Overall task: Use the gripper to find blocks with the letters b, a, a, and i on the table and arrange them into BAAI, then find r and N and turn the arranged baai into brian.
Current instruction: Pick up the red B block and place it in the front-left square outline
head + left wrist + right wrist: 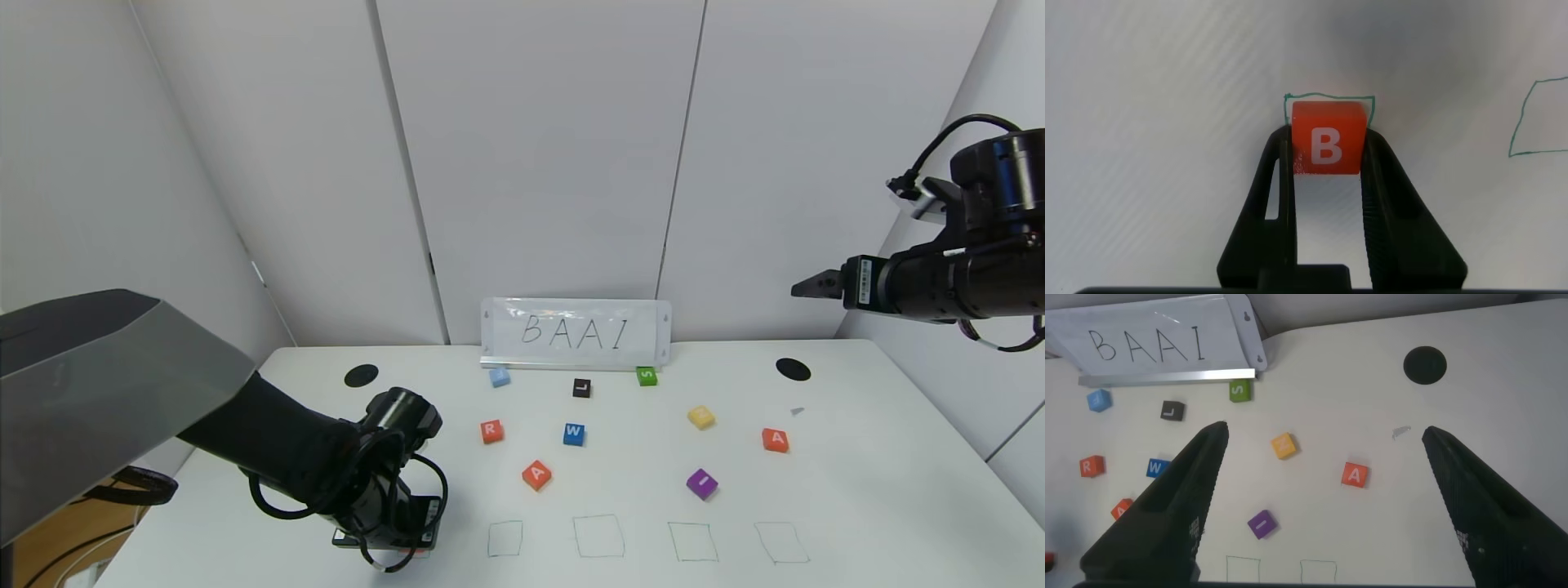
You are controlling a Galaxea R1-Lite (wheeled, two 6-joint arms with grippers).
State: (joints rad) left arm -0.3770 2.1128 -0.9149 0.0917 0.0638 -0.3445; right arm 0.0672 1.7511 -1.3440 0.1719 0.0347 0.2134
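My left gripper (390, 541) is low over the table's (865, 490) front left, shut on the orange-red B block (1327, 137). The block sits at a pen-drawn square outline (1370, 101). An orange-red A (536, 474) lies mid-table, and a second A (775, 439) lies to the right. The purple I (702, 483) and the orange-red R (491, 431) are loose. I cannot read an N on any block. My right gripper (808, 287) hangs open, high at the right.
Blue W (574, 434), black L (581, 388), green S (647, 376), a light blue block (500, 376) and a yellow block (700, 416) are scattered. A BAAI sign (575, 332) stands at the back. Several empty drawn squares (598, 536) line the front edge.
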